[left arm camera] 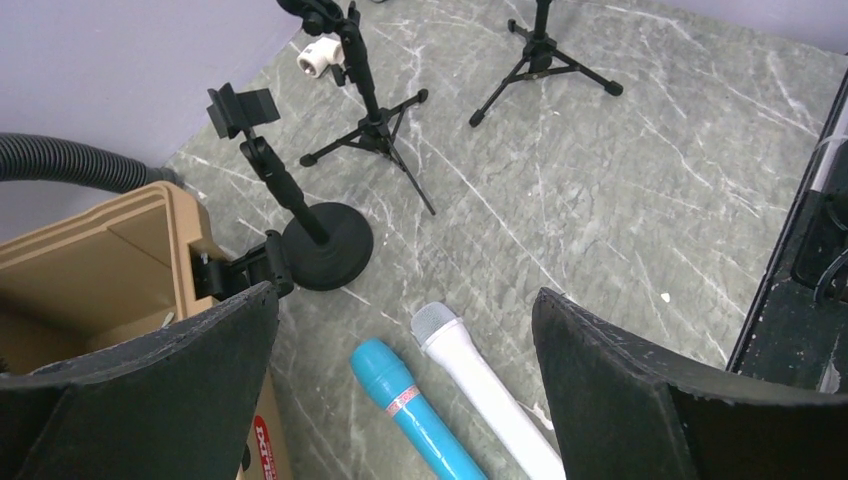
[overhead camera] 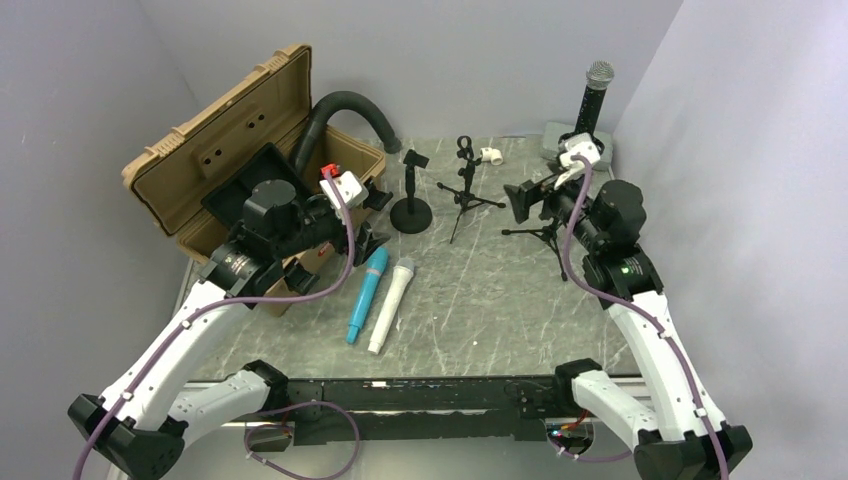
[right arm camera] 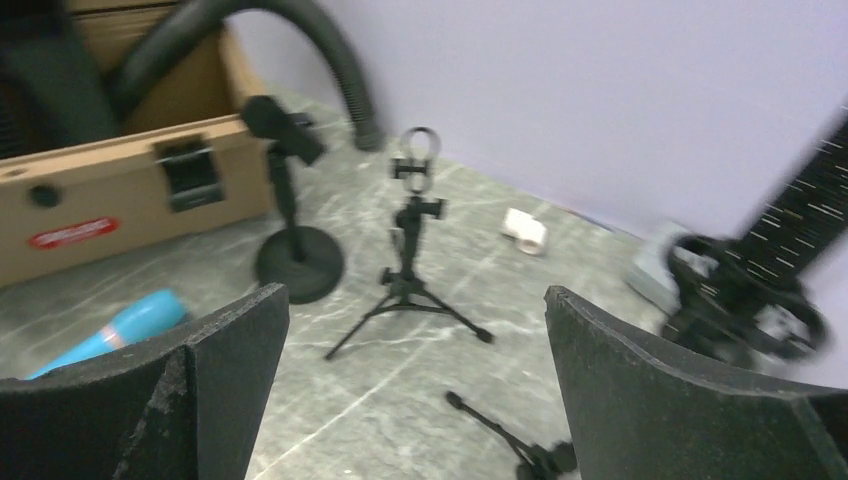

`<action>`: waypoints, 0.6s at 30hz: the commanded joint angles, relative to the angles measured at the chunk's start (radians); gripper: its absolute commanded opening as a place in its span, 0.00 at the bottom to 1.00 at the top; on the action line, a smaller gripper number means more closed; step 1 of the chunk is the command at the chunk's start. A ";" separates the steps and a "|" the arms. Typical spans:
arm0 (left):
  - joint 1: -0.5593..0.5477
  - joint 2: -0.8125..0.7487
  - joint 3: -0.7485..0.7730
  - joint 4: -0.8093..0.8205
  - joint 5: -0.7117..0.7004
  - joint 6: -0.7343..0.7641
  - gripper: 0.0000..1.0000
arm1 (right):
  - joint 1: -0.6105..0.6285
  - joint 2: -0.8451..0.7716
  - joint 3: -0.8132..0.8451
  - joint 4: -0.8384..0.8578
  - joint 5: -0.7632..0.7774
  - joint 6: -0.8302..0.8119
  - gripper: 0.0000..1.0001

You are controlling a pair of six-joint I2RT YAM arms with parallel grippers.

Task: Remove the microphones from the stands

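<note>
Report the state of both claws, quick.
Left claw: open, holding nothing.
Right claw: open, holding nothing.

In the top view, the widest open stretch of table (overhead camera: 500, 310) is the bare marble at lower centre and lower right. Left of it, a blue microphone (overhead camera: 367, 293) and a white microphone (overhead camera: 390, 305) lie side by side. Mid-frame, a round-base stand (overhead camera: 411, 205), a tripod stand (overhead camera: 466, 190) and a second tripod (overhead camera: 545, 233) form a loose row with narrow gaps between them. The tan case (overhead camera: 220, 160) and black hose (overhead camera: 345, 108) block the upper left. At upper right, the upright microphone (overhead camera: 593, 100) stands near both walls, open above, with the right arm (overhead camera: 610, 215) crowding its front.
</note>
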 commanded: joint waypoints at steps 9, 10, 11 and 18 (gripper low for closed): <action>0.003 0.005 -0.014 0.049 -0.006 0.006 0.99 | -0.142 -0.010 0.010 0.001 0.429 0.116 0.94; 0.003 0.007 -0.014 0.050 -0.002 0.004 0.99 | -0.156 -0.008 -0.002 0.008 0.431 0.116 0.93; 0.003 0.009 -0.014 0.051 0.003 0.002 0.99 | -0.162 -0.008 -0.012 0.019 0.436 0.113 0.93; 0.003 0.022 -0.014 0.054 0.028 -0.004 0.99 | -0.187 0.016 -0.090 0.110 0.436 0.077 0.88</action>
